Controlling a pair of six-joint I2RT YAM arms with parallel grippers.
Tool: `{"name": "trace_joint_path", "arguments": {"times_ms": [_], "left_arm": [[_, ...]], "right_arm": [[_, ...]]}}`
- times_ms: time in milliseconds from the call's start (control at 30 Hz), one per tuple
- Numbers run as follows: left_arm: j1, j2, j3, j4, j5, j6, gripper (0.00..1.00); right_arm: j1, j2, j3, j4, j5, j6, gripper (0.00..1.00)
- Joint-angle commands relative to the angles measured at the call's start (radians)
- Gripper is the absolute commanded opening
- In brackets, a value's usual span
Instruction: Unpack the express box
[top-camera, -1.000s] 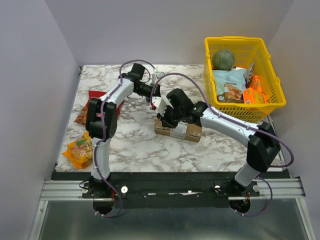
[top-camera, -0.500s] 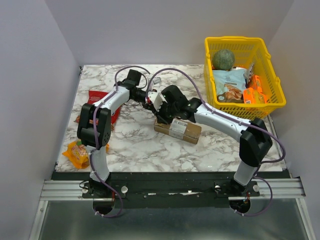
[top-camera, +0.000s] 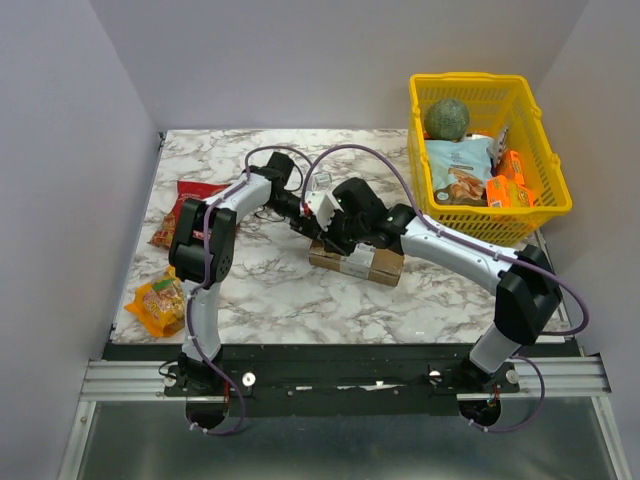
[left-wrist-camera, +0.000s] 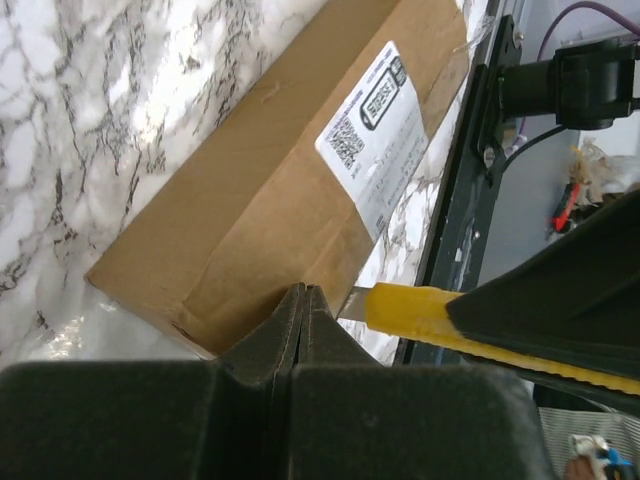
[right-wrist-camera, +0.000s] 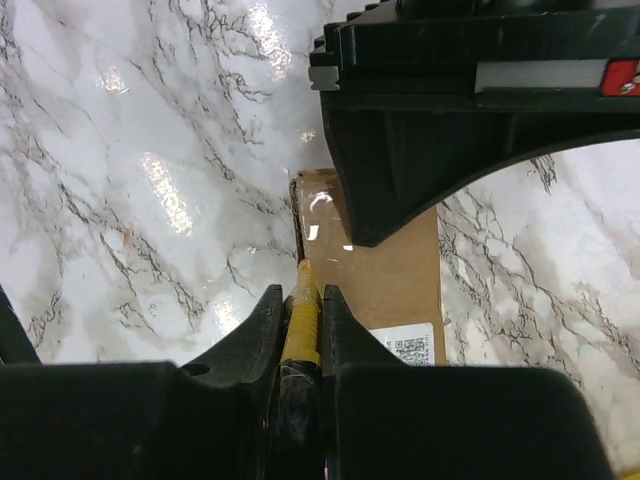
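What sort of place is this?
Probably a robot lab test cell: plain walls box in a marble-look table, staged with an express box and a yellow basket of groceries; the right gripper holds a yellow cutter.

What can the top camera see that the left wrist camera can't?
Only the top camera shows the yellow basket full of groceries and the orange snack bag. Only the left wrist camera shows the yellow cutter by the box's end. Both show the brown box, its white label and the marble table.

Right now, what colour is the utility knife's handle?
Yellow; the utility knife shows best in the left wrist view.
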Motion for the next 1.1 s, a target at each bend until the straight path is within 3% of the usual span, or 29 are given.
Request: {"name": "trace_joint_path", "arguments": {"times_ms": [0, 200, 700, 1067], "left_arm": [[-0.009, 0.055, 0.002, -0.080, -0.048, 0.067, 0.00], [-0.014, 0.075, -0.007, -0.059, -0.114, 0.068, 0.00], [-0.015, 0.077, -0.013, -0.042, -0.106, 0.064, 0.00], [-0.018, 0.080, -0.015, -0.047, -0.095, 0.067, 0.00]], "right_arm": [[0.005, -0.017, -0.010, 0.020, 0.031, -0.020, 0.00], [0.006, -0.057, -0.017, 0.005, 0.028, -0.051, 0.00], [0.005, -0.104, -0.096, 0.005, 0.034, -0.057, 0.01], [0.005, -0.130, -0.099, 0.083, -0.047, -0.069, 0.00]]}}
